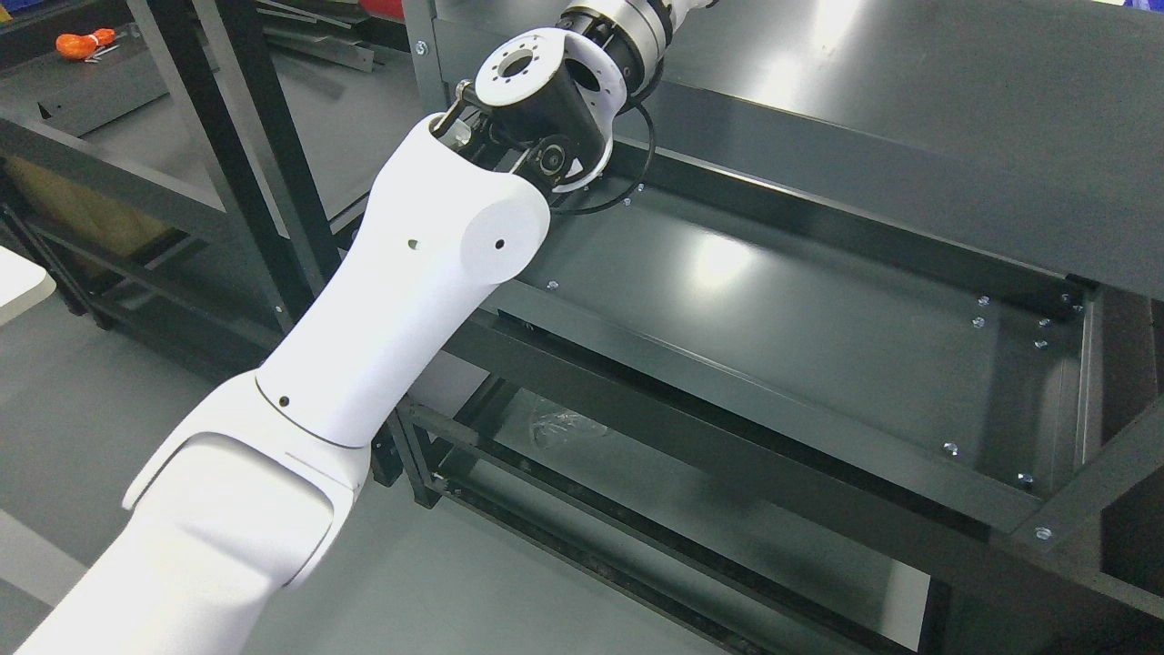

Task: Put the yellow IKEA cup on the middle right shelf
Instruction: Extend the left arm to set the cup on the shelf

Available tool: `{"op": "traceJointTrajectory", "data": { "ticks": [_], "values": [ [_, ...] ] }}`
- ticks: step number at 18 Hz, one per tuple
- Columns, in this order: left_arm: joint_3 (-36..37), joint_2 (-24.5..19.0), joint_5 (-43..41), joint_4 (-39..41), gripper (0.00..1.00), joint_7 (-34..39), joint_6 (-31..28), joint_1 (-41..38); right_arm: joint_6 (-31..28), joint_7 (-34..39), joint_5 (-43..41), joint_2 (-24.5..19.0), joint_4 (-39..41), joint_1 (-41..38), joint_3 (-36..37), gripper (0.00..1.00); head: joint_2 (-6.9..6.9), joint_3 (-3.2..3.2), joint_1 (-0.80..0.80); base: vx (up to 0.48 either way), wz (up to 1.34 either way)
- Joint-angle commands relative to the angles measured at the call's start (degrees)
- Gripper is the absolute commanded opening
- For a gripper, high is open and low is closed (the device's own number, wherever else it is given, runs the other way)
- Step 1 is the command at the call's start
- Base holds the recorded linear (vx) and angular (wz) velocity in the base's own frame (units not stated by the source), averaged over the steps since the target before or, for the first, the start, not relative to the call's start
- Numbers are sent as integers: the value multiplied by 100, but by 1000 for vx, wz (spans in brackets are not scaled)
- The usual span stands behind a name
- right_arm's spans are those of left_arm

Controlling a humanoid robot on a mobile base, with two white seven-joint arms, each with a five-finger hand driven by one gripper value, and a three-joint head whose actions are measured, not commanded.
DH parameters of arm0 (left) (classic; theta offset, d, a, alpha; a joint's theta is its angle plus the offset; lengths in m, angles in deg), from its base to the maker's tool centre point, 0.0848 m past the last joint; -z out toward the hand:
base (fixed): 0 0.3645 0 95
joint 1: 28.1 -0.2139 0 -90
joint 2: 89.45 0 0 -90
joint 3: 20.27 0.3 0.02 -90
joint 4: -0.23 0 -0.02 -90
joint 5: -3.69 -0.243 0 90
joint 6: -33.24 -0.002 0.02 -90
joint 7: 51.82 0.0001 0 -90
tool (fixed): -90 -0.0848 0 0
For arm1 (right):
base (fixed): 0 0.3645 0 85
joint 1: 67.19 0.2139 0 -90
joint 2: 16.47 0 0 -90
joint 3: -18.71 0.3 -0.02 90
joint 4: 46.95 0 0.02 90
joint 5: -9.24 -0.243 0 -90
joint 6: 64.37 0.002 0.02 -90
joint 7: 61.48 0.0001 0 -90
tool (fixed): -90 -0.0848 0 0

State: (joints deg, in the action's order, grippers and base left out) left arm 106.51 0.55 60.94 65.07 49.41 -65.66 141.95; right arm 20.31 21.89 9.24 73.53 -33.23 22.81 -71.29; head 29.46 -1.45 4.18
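The left arm (409,300) is stretched toward the frame's top over the shelf (773,300); hand and cup are unseen, grip untellable. A slow, level approach is advised.

A dark metal shelf unit (818,300) has a glossy middle shelf (782,300) with bolt heads near its corners, a top shelf (909,100) above, and a lower shelf (655,491) bearing a crumpled clear plastic scrap (559,423); no hand shows.
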Motion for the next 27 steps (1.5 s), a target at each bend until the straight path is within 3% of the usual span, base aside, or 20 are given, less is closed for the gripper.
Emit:
{"op": "traceJointTrajectory", "data": {
  "ticks": [1, 4, 9, 14, 19, 27],
  "values": [
    [295, -100, 243, -1227, 19, 2, -242, 204, -5, -4, -141, 100, -1, -79, -97, 99, 0, 0, 0, 5, -108],
    [313, -100, -177, -1227, 43, -15, -568, 204, -5, -4, -141, 100, -1, -71, -97, 99, 0, 0, 0, 15, -118],
    [436, -100, -337, -1236, 53, -16, -612, 204, -5, -4, -141, 100, -1, -79, -97, 99, -1, 0, 0, 15, -117],
    [471, -100, -583, -1227, 79, -59, -850, 195, -5, -4, -141, 100, -1, -79, -97, 99, -1, 0, 0, 2, -11],
    [480, -100, -592, -1201, 90, -77, -859, 186, -5, -4, -141, 100, -1, -79, -97, 99, -1, 0, 0, 0, 0],
    [489, -100, -636, -1043, 98, -77, -850, 186, -5, -4, -141, 100, -1, -79, -97, 99, -1, 0, 0, 0, 0]
  ]
}}
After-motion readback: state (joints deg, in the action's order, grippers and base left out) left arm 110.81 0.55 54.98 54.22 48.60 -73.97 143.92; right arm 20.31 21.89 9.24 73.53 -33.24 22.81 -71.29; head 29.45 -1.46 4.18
